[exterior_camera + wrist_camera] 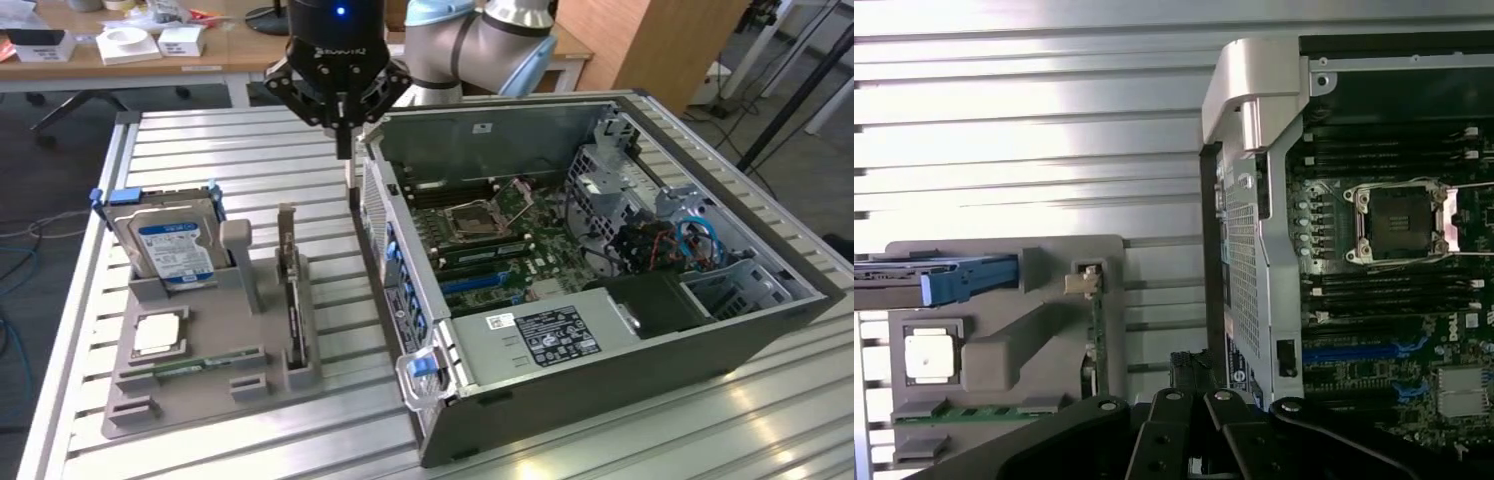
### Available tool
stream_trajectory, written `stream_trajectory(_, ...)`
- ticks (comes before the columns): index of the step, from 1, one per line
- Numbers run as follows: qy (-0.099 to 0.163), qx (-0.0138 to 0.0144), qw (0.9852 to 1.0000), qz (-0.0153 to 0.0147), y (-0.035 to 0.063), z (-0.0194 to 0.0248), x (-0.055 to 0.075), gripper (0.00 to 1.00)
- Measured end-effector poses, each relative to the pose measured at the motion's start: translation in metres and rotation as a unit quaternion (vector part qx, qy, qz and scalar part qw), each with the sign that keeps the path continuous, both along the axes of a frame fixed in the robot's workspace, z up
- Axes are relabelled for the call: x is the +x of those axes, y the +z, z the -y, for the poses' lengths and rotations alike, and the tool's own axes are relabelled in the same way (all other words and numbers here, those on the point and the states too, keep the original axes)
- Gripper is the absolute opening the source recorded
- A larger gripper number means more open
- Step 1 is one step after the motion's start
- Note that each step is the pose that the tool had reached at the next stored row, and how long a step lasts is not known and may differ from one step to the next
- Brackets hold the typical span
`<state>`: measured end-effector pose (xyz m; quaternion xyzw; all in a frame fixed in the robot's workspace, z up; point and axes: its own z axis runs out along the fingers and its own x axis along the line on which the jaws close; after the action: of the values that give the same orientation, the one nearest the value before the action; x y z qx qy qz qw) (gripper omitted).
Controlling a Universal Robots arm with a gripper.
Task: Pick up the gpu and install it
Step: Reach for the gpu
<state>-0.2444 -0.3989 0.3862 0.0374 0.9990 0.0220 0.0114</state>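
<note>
The gpu stands on edge in a slot of the grey holder, a thin dark card with a pale bracket at its far end. In the wrist view the gpu shows edge-on beside the holder's upright. My gripper hangs above the table, between the holder and the open computer case, close to the case's rear wall. Its fingers are shut together with nothing between them. In the wrist view the gripper sits next to the case wall, apart from the gpu.
The holder also carries a silver hard drive with a blue label, a processor and a green memory stick. Inside the case lies the motherboard with blue slots and a power supply. A desk with boxes stands behind.
</note>
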Motion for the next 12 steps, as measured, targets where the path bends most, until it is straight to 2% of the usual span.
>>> stream_trajectory(12,0.000,0.0000,1.0000,0.0000,-0.0018,0.0000,-0.034,0.10)
